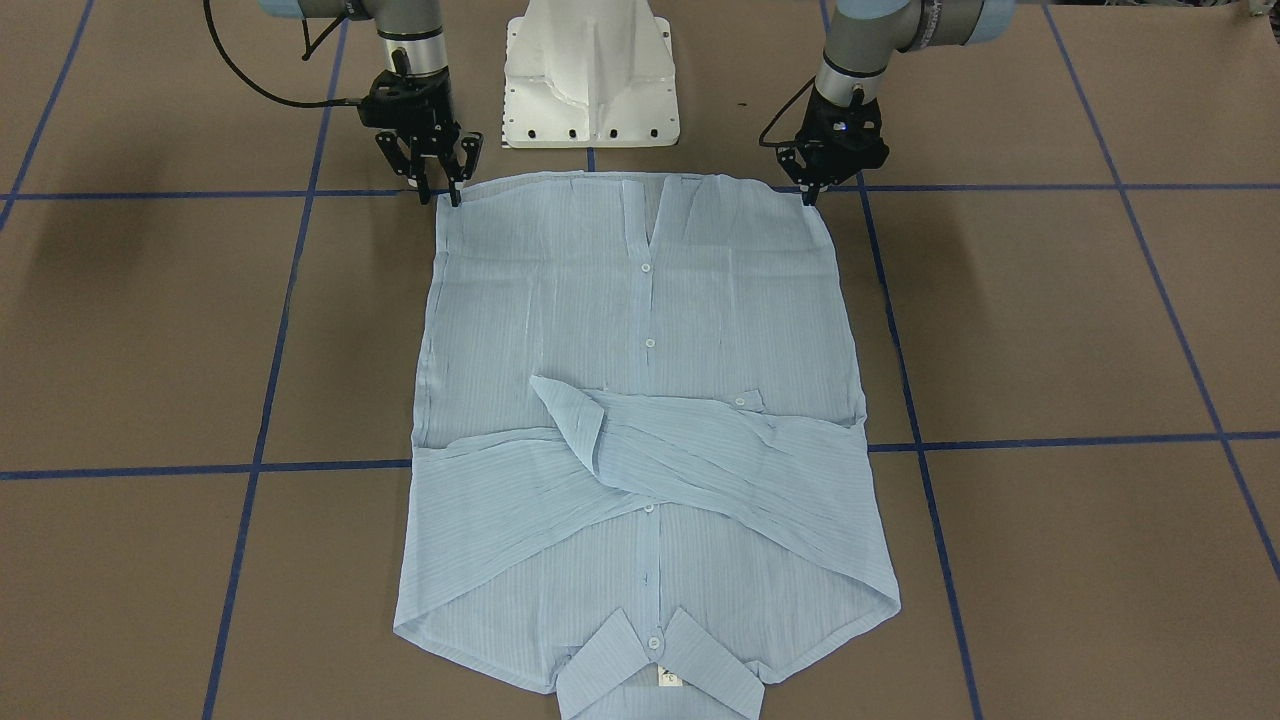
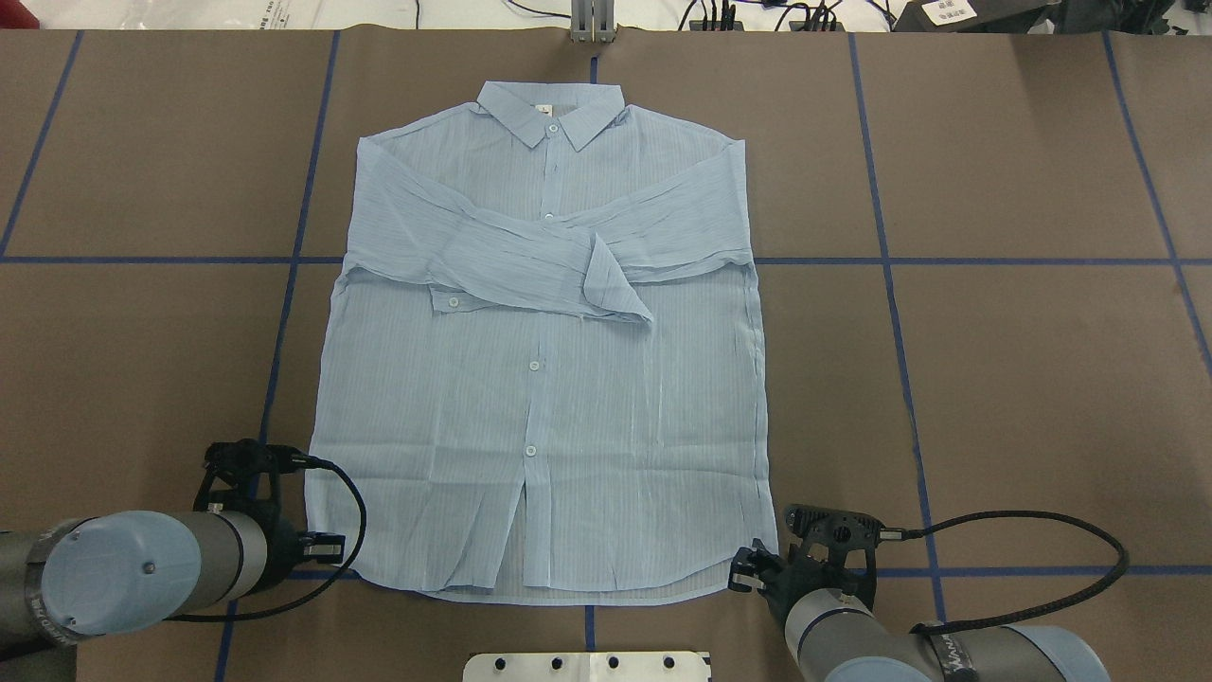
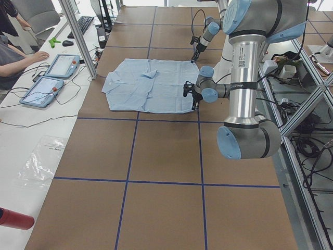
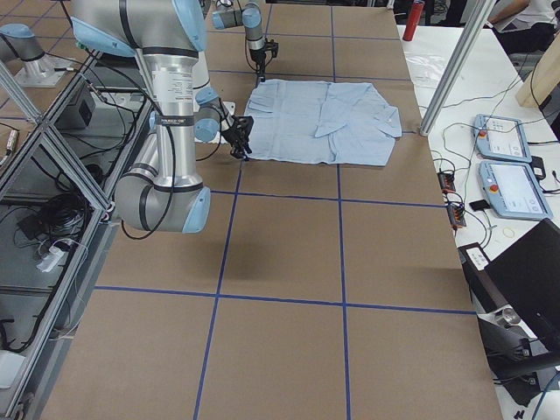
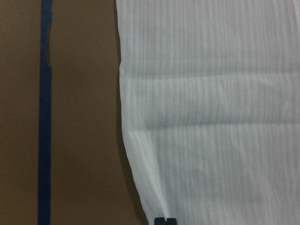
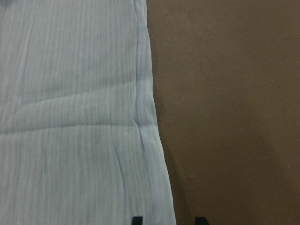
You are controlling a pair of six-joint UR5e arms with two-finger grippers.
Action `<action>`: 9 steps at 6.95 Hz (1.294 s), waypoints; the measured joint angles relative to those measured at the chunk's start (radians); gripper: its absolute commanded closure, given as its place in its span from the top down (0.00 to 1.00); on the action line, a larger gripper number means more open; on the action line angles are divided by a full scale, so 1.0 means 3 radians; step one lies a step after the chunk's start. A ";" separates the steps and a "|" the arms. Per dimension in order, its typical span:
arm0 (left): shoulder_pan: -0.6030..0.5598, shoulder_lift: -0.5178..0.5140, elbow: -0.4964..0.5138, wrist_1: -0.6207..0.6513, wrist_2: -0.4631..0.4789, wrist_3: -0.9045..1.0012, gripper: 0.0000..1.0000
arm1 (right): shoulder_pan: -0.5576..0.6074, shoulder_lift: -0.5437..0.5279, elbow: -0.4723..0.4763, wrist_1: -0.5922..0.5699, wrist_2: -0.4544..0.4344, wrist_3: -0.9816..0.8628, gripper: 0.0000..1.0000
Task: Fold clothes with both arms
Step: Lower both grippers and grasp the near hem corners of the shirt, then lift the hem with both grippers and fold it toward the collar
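Trouble can come mainly from the uneven grip on the two hem corners. The shirt (image 2: 540,407) lies flat and face up on the table (image 2: 994,379). Its hem is right at the fingers of both arms and its collar (image 2: 549,104) is at the far end from them. The left gripper (image 1: 810,195) looks clenched on its hem corner: in the left wrist view the cloth edge runs in a small pucker straight into the closed fingertips (image 5: 165,220). The right gripper (image 1: 441,195) stands released. In its wrist view the side edge of the shirt passes just inside one fingertip (image 6: 137,220), while the other one is over bare table.

If the right fingers close like this, I think they can take only a very thin strip of the edge, or miss it completely. Then one corner rises while the other lies on the table, and the fold goes skew. The fabric is thin and seems slippery, so even the clenched side may slide out from between the fingers during the carry. Also the two sleeves (image 2: 530,265), crossed loosely well ahead of the fingers, can shift or fall open if the hem is lifted too quickly.
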 measured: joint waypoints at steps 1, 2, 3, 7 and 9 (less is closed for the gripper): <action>-0.0002 0.0001 -0.0001 0.0000 0.0002 0.0000 0.00 | -0.0018 0.0000 -0.0011 0.0000 -0.0006 0.0000 0.15; -0.0003 0.0002 -0.0003 0.0000 0.0002 0.0000 0.00 | -0.0026 0.0008 -0.0017 0.0001 -0.0008 -0.0001 0.00; -0.0004 0.0004 -0.0004 0.0000 0.0003 0.0000 0.00 | -0.0030 0.0017 -0.0018 0.0004 -0.0009 -0.0001 0.00; -0.0013 0.0001 -0.0044 0.0000 -0.0001 0.0002 0.00 | 0.0025 0.0014 0.0104 -0.0012 -0.0001 -0.0010 0.00; -0.0038 0.0064 -0.0391 0.0016 -0.0040 0.0033 0.00 | 0.0097 -0.0021 0.0602 -0.0375 0.0085 -0.0017 0.00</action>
